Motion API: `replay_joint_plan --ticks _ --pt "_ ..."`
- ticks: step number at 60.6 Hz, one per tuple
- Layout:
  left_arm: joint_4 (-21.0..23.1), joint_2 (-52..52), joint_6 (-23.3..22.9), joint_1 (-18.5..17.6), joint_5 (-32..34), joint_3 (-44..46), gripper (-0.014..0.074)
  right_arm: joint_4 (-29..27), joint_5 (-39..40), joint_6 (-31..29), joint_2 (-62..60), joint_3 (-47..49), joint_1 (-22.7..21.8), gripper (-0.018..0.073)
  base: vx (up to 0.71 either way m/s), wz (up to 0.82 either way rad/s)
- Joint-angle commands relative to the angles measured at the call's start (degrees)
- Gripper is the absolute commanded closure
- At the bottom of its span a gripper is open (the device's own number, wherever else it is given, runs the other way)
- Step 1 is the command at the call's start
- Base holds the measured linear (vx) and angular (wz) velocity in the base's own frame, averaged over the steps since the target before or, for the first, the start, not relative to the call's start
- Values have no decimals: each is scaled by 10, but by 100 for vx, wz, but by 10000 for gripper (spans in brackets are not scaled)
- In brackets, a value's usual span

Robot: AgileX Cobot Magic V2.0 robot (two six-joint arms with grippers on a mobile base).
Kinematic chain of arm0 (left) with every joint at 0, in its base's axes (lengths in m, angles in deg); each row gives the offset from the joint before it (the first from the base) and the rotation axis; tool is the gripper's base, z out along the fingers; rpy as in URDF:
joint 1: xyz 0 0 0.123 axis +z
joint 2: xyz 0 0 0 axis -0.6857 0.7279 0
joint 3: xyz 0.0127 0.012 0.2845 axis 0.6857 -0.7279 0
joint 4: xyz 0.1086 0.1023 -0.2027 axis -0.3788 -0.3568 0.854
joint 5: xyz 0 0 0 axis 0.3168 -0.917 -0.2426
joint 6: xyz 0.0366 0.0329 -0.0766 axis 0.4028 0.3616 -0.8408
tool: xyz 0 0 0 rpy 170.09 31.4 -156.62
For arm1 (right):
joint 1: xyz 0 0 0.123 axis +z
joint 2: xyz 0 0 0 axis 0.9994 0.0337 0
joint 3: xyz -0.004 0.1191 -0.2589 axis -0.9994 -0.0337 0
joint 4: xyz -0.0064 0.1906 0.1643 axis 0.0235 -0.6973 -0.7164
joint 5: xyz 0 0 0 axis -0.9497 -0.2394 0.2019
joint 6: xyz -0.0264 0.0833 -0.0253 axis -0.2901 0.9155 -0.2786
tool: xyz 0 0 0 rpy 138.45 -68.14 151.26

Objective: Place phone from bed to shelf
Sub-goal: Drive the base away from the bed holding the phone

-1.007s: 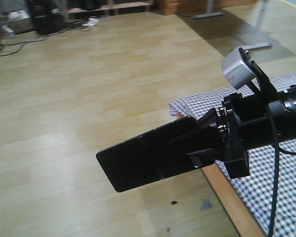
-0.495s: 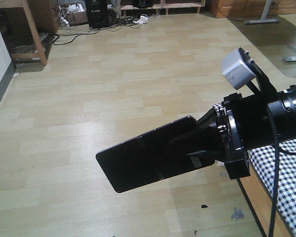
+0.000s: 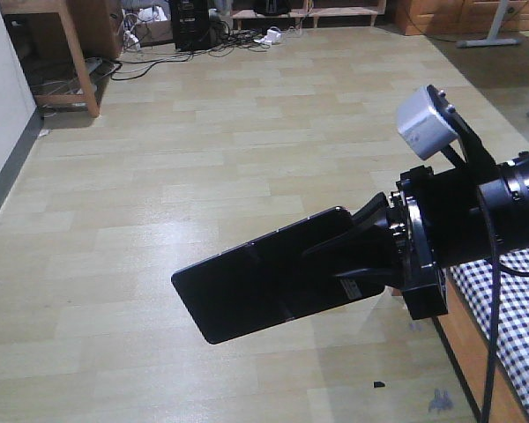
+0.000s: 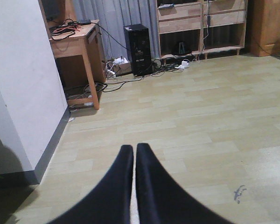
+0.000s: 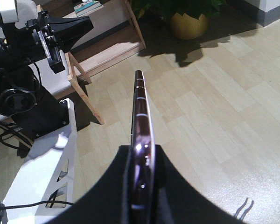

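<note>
A glossy black phone (image 3: pixel 247 291), creased across its middle and carrying a small white sticker near the held end, juts out leftward from the right gripper (image 3: pixel 322 264), clamped flat between the black jaws above bare laminate floor (image 3: pixel 159 176). The bed (image 3: pixel 516 308), with its black-and-white check cloth and brown frame, sits at the near right edge of the front view, behind the arm and clear of the phone.

The right wrist camera alone shows the phone (image 5: pixel 142 121) edge-on, its pinkish-gold rim running straight away from the right gripper (image 5: pixel 142 151). Beyond it stand what appears to be the pale-wood shelf (image 5: pixel 112 32), books on top, a potted plant (image 5: pixel 189 23) and the left arm (image 5: pixel 18 51) at far left.

The left wrist view shows the left gripper (image 4: pixel 134 149) with jaws pressed together on nothing, over open floor. A white wall (image 4: pixel 23 84) closes the left side; a wooden desk (image 4: pixel 79 39) and a black computer tower (image 4: pixel 139 49) with trailing cables line the far side.
</note>
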Motion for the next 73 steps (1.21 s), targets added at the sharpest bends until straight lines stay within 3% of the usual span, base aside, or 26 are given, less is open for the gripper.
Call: replay_joint_plan --ticks 1,73 --pt "5 -7 -3 0 41 13 595 -49 -42 0 -19 15 -2 562 13 6" --pt "5 -7 -3 0 41 13 595 -50 -42 -1 -20 15 -2 562 29 -1"
